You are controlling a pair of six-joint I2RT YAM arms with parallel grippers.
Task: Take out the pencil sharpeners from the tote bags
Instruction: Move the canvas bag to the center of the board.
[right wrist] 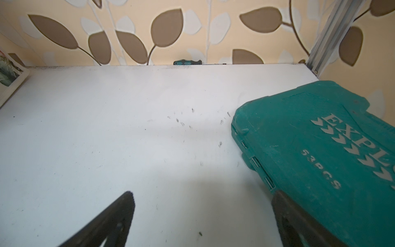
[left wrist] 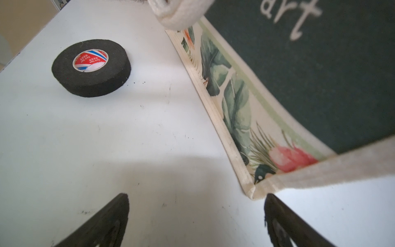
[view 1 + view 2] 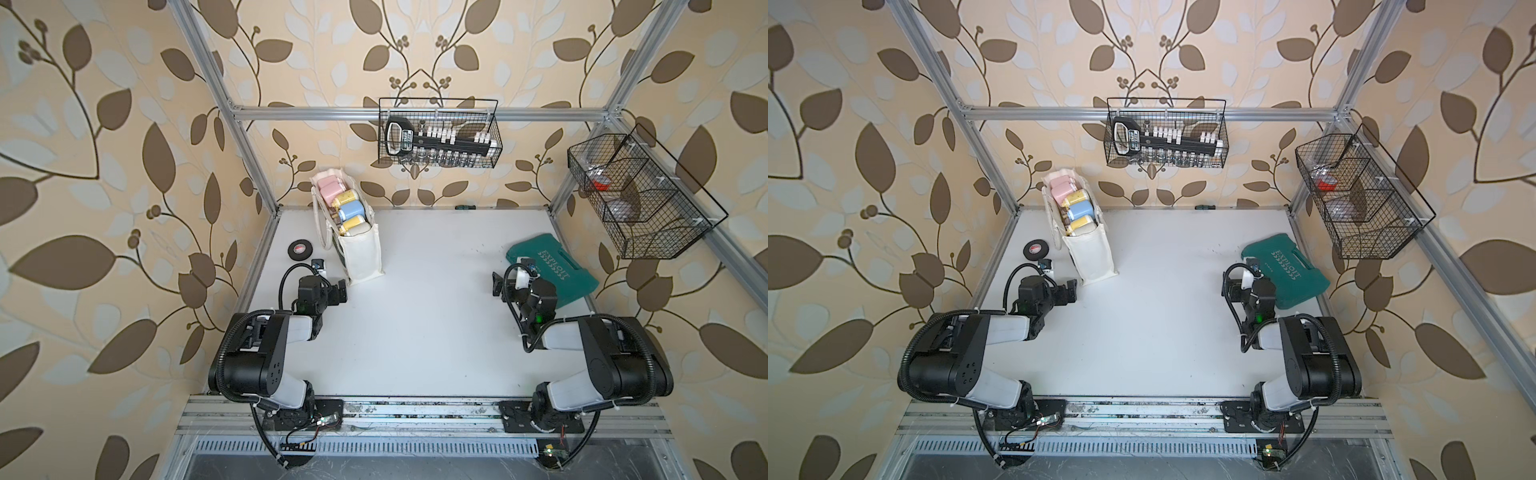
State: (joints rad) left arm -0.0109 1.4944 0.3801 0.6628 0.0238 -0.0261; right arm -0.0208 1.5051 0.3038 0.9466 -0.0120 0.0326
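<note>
A cream tote bag (image 3: 362,254) (image 3: 1093,257) stands upright at the back left of the table, its mouth open. Several pencil sharpeners lie packed inside it: a pink one (image 3: 330,188), a yellow one (image 3: 347,198), a light blue one (image 3: 351,211) and another yellow one (image 3: 1080,223). My left gripper (image 3: 340,290) (image 2: 196,195) hovers low beside the bag's near bottom corner, open and empty. The bag's leaf-and-flower printed face (image 2: 235,102) fills much of the left wrist view. My right gripper (image 3: 496,284) (image 1: 203,192) is open and empty over bare table, far from the bag.
A black tape roll (image 3: 298,250) (image 2: 92,66) lies left of the bag. A teal EXPLOIT case (image 3: 557,266) (image 1: 310,149) sits next to my right gripper. Two black wire baskets hang on the back wall (image 3: 440,133) and the right wall (image 3: 640,195). A screwdriver (image 1: 188,62) rests along the back edge.
</note>
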